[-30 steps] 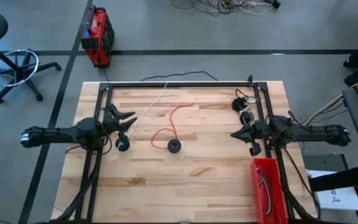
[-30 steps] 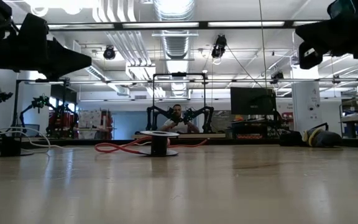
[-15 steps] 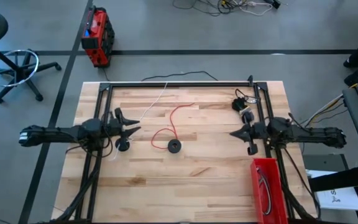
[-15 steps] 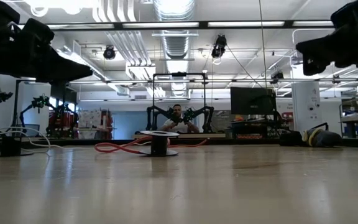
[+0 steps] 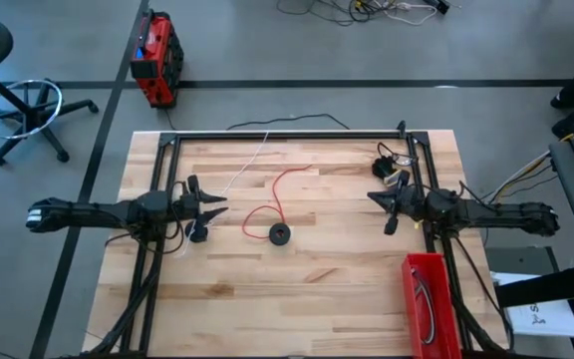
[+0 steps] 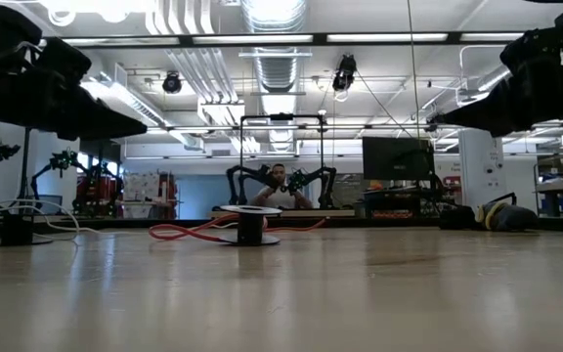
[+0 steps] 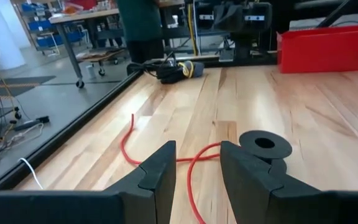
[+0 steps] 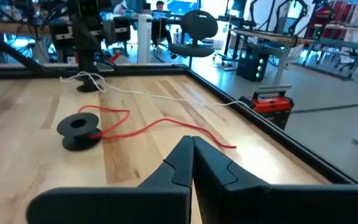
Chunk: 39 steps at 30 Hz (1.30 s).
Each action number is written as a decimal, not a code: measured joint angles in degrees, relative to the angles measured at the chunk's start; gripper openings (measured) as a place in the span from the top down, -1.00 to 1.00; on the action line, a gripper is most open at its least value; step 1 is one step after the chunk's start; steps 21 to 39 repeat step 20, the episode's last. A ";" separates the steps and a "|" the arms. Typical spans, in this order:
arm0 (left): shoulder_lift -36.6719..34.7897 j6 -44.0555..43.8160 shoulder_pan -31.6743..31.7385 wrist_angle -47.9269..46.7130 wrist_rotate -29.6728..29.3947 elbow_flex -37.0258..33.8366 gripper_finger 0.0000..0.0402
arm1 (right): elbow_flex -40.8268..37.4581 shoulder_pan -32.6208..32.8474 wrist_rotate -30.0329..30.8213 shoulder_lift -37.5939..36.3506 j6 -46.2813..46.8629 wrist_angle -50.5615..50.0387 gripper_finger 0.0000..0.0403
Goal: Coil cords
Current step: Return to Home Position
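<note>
Snag hazard: my left claw [image 7: 197, 155], parted and empty, hovers near the white cord [image 5: 248, 160]; a careless sweep could drag it. My right claw [image 8: 191, 144], closed on nothing, waits well apart. The red cord [image 5: 276, 194] lies loose beside the spool [image 5: 280, 234] mid-surface.

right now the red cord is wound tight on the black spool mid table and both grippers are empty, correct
No. The high view shows the red cord lying in loose loops beside the black spool, not wound on it. The left gripper and right gripper are indeed empty.
</note>
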 joint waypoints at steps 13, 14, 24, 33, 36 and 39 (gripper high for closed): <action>4.24 0.01 0.00 0.07 -0.13 0.30 0.42 | 0.15 0.00 -0.04 0.26 -1.54 -0.19 1.00; 4.52 0.01 0.00 0.07 -0.13 0.32 0.42 | 0.15 0.00 -0.04 0.26 -1.53 -0.18 1.00; 6.13 0.01 0.00 0.07 -0.13 0.36 0.42 | 0.15 0.00 -0.04 0.26 -1.54 -0.17 1.00; 6.13 0.01 0.00 0.07 -0.13 0.36 0.42 | 0.15 0.00 -0.04 0.26 -1.54 -0.17 1.00; 6.13 0.01 0.00 0.07 -0.13 0.36 0.42 | 0.15 0.00 -0.04 0.26 -1.54 -0.17 1.00; 6.13 0.01 0.00 0.07 -0.13 0.36 0.42 | 0.15 0.00 -0.04 0.26 -1.54 -0.17 1.00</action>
